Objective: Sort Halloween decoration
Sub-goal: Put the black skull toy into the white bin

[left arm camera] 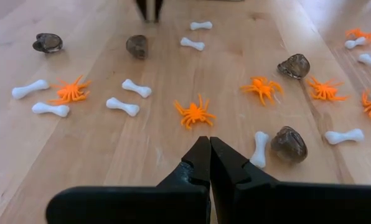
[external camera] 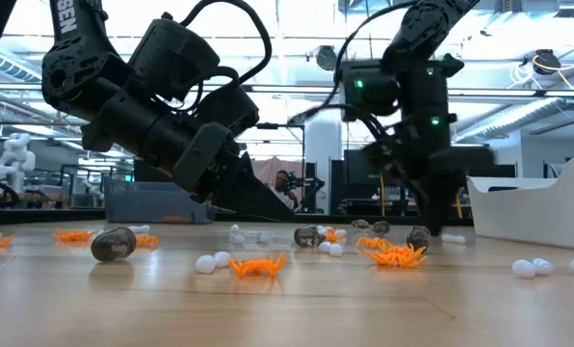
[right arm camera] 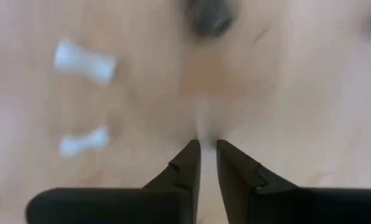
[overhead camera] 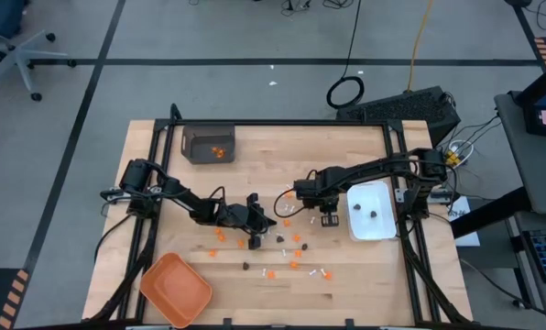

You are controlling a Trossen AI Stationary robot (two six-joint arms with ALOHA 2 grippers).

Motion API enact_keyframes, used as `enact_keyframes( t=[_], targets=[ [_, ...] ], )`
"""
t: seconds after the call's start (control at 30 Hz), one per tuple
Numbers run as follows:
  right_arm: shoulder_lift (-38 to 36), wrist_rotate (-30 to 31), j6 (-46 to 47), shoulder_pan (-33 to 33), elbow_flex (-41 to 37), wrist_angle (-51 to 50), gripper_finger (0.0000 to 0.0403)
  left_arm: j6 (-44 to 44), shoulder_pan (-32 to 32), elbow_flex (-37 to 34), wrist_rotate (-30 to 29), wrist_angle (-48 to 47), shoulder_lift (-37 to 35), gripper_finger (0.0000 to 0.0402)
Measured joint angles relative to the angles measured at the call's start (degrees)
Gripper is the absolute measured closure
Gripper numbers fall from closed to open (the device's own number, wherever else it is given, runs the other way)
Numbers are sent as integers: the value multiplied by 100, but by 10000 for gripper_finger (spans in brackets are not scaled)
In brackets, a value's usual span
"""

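From above, the left pincer (overhead camera: 255, 218) is seen low over the middle of the tabletop (overhead camera: 154, 243), and the right pincer (overhead camera: 329, 218) just left of the white dish (overhead camera: 369, 197). The Halloween decoration (overhead camera: 282, 247), tiny orange, dark and white pieces, is scattered between and near them. An orange tray (overhead camera: 175, 289) lies at the near left; a grey bin (overhead camera: 208, 143) at the far left.

In the low view, orange spiders (external camera: 256, 265) and dark bits (external camera: 113, 244) lie on the wood.

In the left wrist view, the left pincer's tips are pressed together, empty, just short of an orange spider (left arm camera: 194, 113).

In the right wrist view, the right pincer's tips stand slightly apart with nothing between them; white bones (right arm camera: 84, 61) lie nearby.
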Motion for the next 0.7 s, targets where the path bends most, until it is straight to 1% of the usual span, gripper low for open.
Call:
enact_keyframes(
  t=[0.1,0.17,0.3,0.4,0.53,0.7],
  targets=[
    [-148,207,35,56,4,481,332,2,7,0,0,0,-2,402],
    [-210,221,63,128,4,769,308,4,7,0,0,-1,-1,402],
    [-243,229,46,236,7,984,261,2,7,0,0,-2,0,402],
    [-243,242,-106,336,4,1136,235,4,7,0,0,-2,-1,402],
    [-243,337,-121,424,4,1447,219,4,22,0,0,0,-2,402],
    [-100,373,0,408,7,1541,216,4,39,0,0,6,-1,402]
  ],
)
